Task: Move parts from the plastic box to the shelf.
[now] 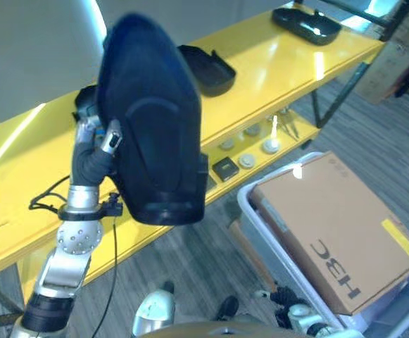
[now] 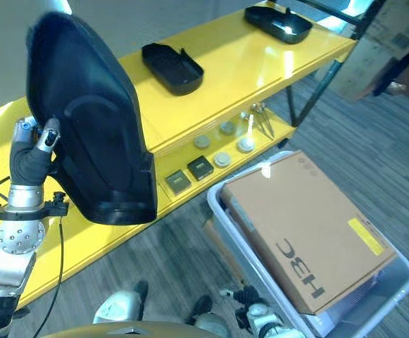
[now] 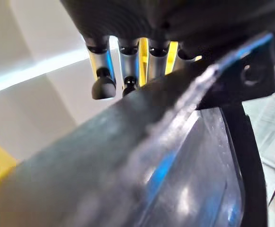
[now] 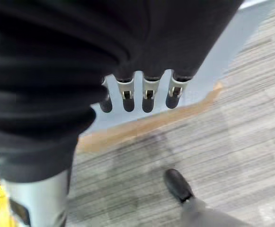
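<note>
Left hand (image 2: 41,144) clamped on black part (image 2: 91,120) above yellow shelf (image 2: 225,63); 2 black trays (image 2: 172,68) already placed. Right hand (image 4: 142,94) fingers relaxed, empty.

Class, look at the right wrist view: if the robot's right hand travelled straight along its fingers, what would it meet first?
Probably the grey floor below the right hand; depth is uncertain.

Grey striped carpet floor (image 2: 373,162), pale wall (image 1: 28,49)
</note>
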You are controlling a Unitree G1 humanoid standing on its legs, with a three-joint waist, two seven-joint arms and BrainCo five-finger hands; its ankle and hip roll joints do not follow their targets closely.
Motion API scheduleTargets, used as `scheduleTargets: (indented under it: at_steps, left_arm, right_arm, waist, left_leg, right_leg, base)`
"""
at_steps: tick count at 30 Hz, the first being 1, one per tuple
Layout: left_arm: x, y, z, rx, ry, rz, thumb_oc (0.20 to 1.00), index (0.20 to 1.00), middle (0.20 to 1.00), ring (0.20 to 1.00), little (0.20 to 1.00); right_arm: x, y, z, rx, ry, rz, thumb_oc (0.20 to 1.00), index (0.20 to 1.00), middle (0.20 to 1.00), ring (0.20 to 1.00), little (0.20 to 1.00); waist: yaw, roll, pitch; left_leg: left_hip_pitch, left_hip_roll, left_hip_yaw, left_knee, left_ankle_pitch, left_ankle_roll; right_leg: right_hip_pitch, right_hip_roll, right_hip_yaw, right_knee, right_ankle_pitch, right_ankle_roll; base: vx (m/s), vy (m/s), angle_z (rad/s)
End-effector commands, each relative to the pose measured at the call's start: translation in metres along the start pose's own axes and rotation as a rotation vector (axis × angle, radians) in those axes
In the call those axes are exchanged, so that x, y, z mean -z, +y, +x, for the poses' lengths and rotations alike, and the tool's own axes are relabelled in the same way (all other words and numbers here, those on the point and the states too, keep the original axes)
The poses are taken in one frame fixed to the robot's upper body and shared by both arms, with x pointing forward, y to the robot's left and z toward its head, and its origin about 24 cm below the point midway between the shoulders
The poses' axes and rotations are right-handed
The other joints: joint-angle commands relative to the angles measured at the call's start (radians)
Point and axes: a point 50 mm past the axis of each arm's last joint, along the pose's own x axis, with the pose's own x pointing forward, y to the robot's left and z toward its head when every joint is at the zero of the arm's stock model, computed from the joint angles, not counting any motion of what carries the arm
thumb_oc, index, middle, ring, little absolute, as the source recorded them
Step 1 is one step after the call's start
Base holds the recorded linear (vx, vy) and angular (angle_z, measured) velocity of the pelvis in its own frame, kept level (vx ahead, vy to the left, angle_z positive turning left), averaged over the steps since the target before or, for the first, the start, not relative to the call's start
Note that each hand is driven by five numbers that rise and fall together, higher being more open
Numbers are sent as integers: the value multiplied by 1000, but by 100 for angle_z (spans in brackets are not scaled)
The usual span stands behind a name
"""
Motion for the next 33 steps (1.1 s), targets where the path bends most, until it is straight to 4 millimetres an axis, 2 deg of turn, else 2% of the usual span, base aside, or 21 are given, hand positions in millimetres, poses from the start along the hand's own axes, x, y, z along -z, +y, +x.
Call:
scheduleTargets:
  at_steps: [1, 3, 4, 5, 7, 8, 10, 11, 12, 13, 14, 15, 19, 21, 24, 25, 27, 28, 29, 30, 33]
  left_arm:
    - [-23, 16, 14, -85, -164, -48, 200, 200, 200, 200, 200]
    - [-24, 17, 15, -88, -168, -45, 200, 200, 200, 200, 200]
    - [-24, 17, 14, -95, -164, -48, 200, 200, 200, 200, 200]
    - [-24, 17, 15, -95, -166, -35, 200, 200, 200, 200, 200]
    - [-26, 19, 17, -95, -181, -15, 200, 200, 200, 200, 200]
    - [-27, 20, 17, -95, -181, -14, 200, 200, 200, 200, 200]
    - [-31, 21, 17, -102, -204, -26, 200, 200, 200, 200, 200]
    - [-35, 19, 21, -100, -232, -37, 200, 200, 200, 200, 200]
    - [-36, 15, 25, -92, -248, -55, 200, 200, 200, 200, 200]
    - [-35, 12, 25, -83, -247, -66, 200, 200, 200, 200, 200]
    - [-33, 7, 24, -69, -240, -74, 200, 200, 200, 200, 200]
    - [-32, 7, 23, -64, -240, -44, 200, 200, 200, 200, 200]
    - [-29, 15, 13, -87, -194, -44, 200, 200, 200, 200, 200]
    - [-28, 16, 11, -95, -178, -66, 200, 200, 200, 200, 200]
    - [-26, 15, 13, -87, -168, -107, 200, 200, 200, 200, 200]
    - [-27, 14, 13, -86, -169, -108, 200, 200, 200, 200, 200]
    - [-23, 20, 12, -107, -154, -84, 200, 200, 200, 200, 200]
    - [-23, 20, 12, -107, -154, -84, 200, 200, 200, 200, 200]
    - [-22, 21, 13, -116, -152, -71, 200, 200, 200, 200, 200]
    - [-21, 22, 14, -106, -150, -36, 200, 200, 200, 200, 200]
    - [-12, 30, 9, -108, -106, 29, 200, 200, 200, 200, 200]
  right_arm:
    - [3, 7, -1, -6, 20, -8, 1000, 1000, 1000, 1000, 1000]
    - [8, 7, -2, -2, 38, -4, 1000, 1000, 1000, 1000, 1000]
    - [18, 7, -4, 4, 69, 0, 1000, 1000, 1000, 1000, 1000]
    - [22, 7, -5, 9, 79, -8, 1000, 1000, 1000, 1000, 1000]
    - [24, 9, -5, -1, 90, -27, 1000, 1000, 1000, 1000, 1000]
    - [24, 9, -5, -1, 90, -29, 1000, 1000, 1000, 1000, 1000]
    - [20, 12, -5, -6, 71, -53, 1000, 1000, 1000, 1000, 1000]
    - [14, 13, -4, 4, 45, -67, 1000, 1000, 1000, 1000, 1000]
    - [12, 17, -4, 2, 35, -86, 1000, 1000, 1000, 1000, 1000]
    - [14, 19, -5, -7, 37, -91, 1000, 1000, 1000, 1000, 1000]
    - [20, 26, -8, -34, 43, -100, 1000, 1000, 1000, 1000, 1000]
    - [17, 30, -8, -47, 22, -122, 1000, 1000, 1000, 1000, 1000]
    - [19, 38, -9, -98, 34, -193, 1000, 1000, 1000, 1000, 1000]
    - [13, 35, -7, -94, 12, -235, 1000, 1000, 1000, 1000, 1000]
    - [3, 16, -2, -17, -9, -181, 1000, 1000, 1000, 1000, 1000]
    - [3, 16, -2, -15, -9, -179, 1000, 1000, 1000, 1000, 1000]
    - [1, 4, -1, 49, 1, -45, 1000, 1000, 1000, 1000, 1000]
    - [1, 5, -1, 49, 1, -44, 1000, 1000, 1000, 1000, 1000]
    - [1, 4, -1, 52, 3, -26, 1000, 1000, 1000, 1000, 1000]
    - [4, 4, -1, 52, 20, -39, 1000, 1000, 1000, 1000, 1000]
    - [19, 4, -4, 62, 74, 20, 1000, 1000, 1000, 1000, 1000]
  waist:
    - [-22, -22, -94]
    - [-29, -14, -102]
    - [-40, -1, -125]
    - [-41, 0, -128]
    - [-46, 7, -118]
    - [-46, 5, -117]
    - [-64, 4, -94]
    - [-90, -5, -82]
    - [-119, -14, -81]
    - [-128, -16, -83]
    - [-156, -23, -104]
    - [-155, -29, -107]
    - [-123, -33, -128]
    - [-109, -30, -119]
    - [-112, -23, -93]
    - [-115, -23, -93]
    - [-117, -19, -90]
    - [-117, -19, -93]
    - [-113, -28, -92]
    - [-105, -27, -90]
    - [-82, -15, -92]
  left_leg:
    - [-47, -23, 46, 84, -191, 17]
    - [-22, -19, 62, 59, -196, 18]
    - [10, -20, 73, -20, -175, 27]
    - [16, -38, 60, -24, -179, 38]
    - [37, -63, 47, -30, -194, 74]
    - [36, -67, 48, -29, -195, 78]
    - [19, -83, 52, -3, -190, 100]
    - [2, -89, 22, 28, -184, 102]
    - [-6, -96, -18, 38, -179, 102]
    - [-3, -99, -40, 33, -177, 100]
    - [-10, -120, -118, -6, -142, 99]
    - [-23, -134, -164, -19, -115, 94]
    - [-31, -143, -203, -5, -118, 89]
    - [-41, -142, -205, 31, -136, 81]
    - [-94, -97, -158, 33, -100, 49]
    - [-95, -98, -162, 31, -98, 48]
    - [-168, -38, -122, -24, -35, 29]
    - [-168, -37, -122, -30, -31, 28]
    - [-216, -5, -108, -55, -19, 20]
    - [-255, 45, -72, -92, 5, 10]
    - [-275, 107, -59, -144, 57, -21]
  right_leg:
    - [-27, 1, 90, -43, -92, 31]
    - [-20, 4, 82, -40, -94, 31]
    - [-16, 4, 58, -23, -96, 34]
    - [-25, -4, 57, 8, -95, 37]
    - [-81, -46, 54, 156, -96, 50]
    - [-88, -54, 56, 172, -103, 53]
    - [-147, -97, 99, 269, -82, 69]
    - [-172, -56, 208, 269, -90, 74]
    - [-191, 19, 361, 249, -114, 80]
    - [-187, 54, 443, 236, -127, 80]
    - [-190, 122, 646, 194, -116, 66]
    - [-195, 155, 718, 157, -87, 48]
    - [-135, 129, 681, 53, -55, 46]
    - [-111, 123, 650, 32, -58, 42]
    - [-88, 98, 563, 14, -71, 41]
    - [-88, 97, 558, 13, -72, 40]
    - [-72, 68, 519, 6, -77, 55]
    - [-76, 68, 518, 6, -78, 54]
    - [-76, 56, 515, 15, -88, 57]
    - [-72, 47, 498, 31, -110, 61]
    - [-25, 38, 487, 44, -151, 70]
  base:
    - [64, 90, 26]
    - [56, 90, 74]
    - [25, 167, 84]
    - [22, 247, 53]
    - [3, 207, 13]
    - [-23, 175, 13]
    - [-160, 150, 6]
    - [-195, 56, 10]
    - [-64, -18, 65]
    - [21, -16, 178]
    - [43, -50, 234]
    - [22, -53, 204]
    - [90, -124, 82]
    - [118, -87, 49]
    - [8, 13, 58]
    - [-5, 83, 118]
    - [37, 85, 92]
    - [67, 63, 34]
    - [147, 92, 35]
    - [216, 156, 32]
    - [202, 173, 17]
